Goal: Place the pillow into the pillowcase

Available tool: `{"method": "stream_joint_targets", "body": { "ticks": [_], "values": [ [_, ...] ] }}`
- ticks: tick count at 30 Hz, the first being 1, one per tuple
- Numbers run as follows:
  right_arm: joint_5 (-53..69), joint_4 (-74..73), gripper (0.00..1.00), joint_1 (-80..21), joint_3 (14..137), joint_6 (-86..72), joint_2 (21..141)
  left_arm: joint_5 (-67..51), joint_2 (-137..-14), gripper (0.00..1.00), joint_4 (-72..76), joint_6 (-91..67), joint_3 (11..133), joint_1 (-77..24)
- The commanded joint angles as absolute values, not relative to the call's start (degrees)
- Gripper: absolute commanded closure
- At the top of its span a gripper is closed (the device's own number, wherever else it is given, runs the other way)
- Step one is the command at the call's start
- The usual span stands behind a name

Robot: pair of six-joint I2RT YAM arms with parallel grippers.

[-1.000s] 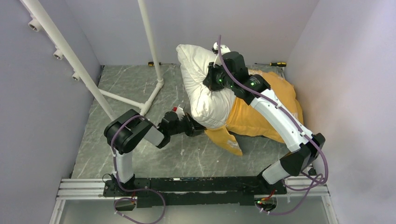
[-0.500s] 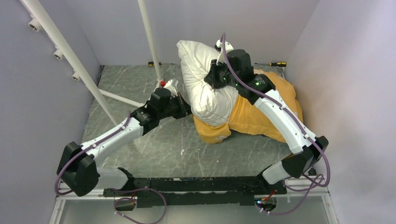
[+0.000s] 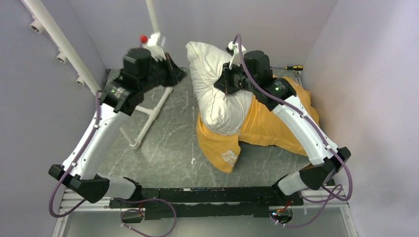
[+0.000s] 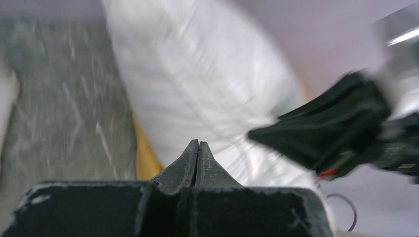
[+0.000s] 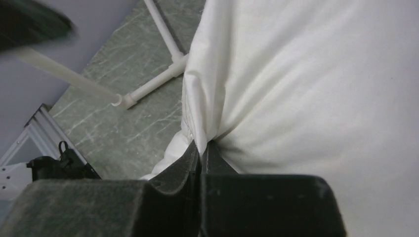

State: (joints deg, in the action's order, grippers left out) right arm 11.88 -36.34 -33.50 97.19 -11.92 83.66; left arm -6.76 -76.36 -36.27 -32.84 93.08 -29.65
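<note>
plump white pillow [image 3: 217, 96] upright at rear centre, lower end inside yellow-orange pillowcase [image 3: 269, 126], right gripper [image 5: 200, 148] pinching pillow fabric, left gripper [image 4: 197, 144] closed on nothing, since swung up-left away from pillow

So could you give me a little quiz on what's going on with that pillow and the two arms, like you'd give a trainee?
1. True or false: the plump white stuffed pillow is wholly inside the thin yellow-orange fabric pillowcase.
2. Which gripper pinches a fold of the pillow? A) left B) right C) both
3. Fill in: the left gripper is ____ (open or shut).
Key: 1 false, its upper part sticks out of the case. 2 B, the right gripper. 3 shut, on nothing.
</note>
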Motion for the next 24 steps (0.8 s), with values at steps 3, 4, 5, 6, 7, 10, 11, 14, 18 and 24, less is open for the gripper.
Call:
{"method": "stream_joint_targets", "body": {
  "ticks": [3,4,5,6,7,10,11,14,18,24],
  "values": [
    [11.4,-32.5,1.00,-32.4,107.4,-12.3,82.1,-11.4,-82.9,1.00,-40.7,-25.0,114.8,-28.7],
    [10.2,-33.2,1.00,-32.4,109.0,-12.4,82.5,-13.0,-84.5,1.00,-43.1,-25.2,117.2,-27.8],
    [9.4,-34.0,1.00,-32.4,110.1,-12.1,83.1,-13.5,-85.5,1.00,-45.9,-26.1,118.3,-27.3],
    [8.7,-34.4,1.00,-32.3,110.9,-11.9,83.5,-14.1,-85.5,0.94,-46.4,-27.1,116.1,-27.0],
    [8.0,-34.6,1.00,-32.3,111.1,-11.8,83.7,-15.0,-84.4,0.82,-45.4,-28.4,112.6,-26.7],
    [4.6,-35.8,1.00,-31.8,110.8,-11.3,84.4,-19.4,-77.2,0.30,-36.5,-35.2,95.0,-25.5],
    [4.2,-36.3,1.00,-31.3,110.9,-11.2,85.0,-20.8,-75.0,0.21,-33.4,-37.9,89.0,-25.0],
    [4.9,-36.0,1.00,-29.1,110.2,-12.5,86.0,-25.1,-69.9,0.11,-24.3,-43.3,74.1,-24.8],
    [6.5,-35.8,1.00,-27.8,110.3,-14.6,87.9,-22.3,-67.8,0.02,-18.4,-42.6,63.0,-30.5],
    [6.3,-35.6,1.00,-27.1,109.4,-18.0,90.5,-0.6,-70.5,0.04,-13.2,-38.4,59.6,-54.5]
  ]
}}
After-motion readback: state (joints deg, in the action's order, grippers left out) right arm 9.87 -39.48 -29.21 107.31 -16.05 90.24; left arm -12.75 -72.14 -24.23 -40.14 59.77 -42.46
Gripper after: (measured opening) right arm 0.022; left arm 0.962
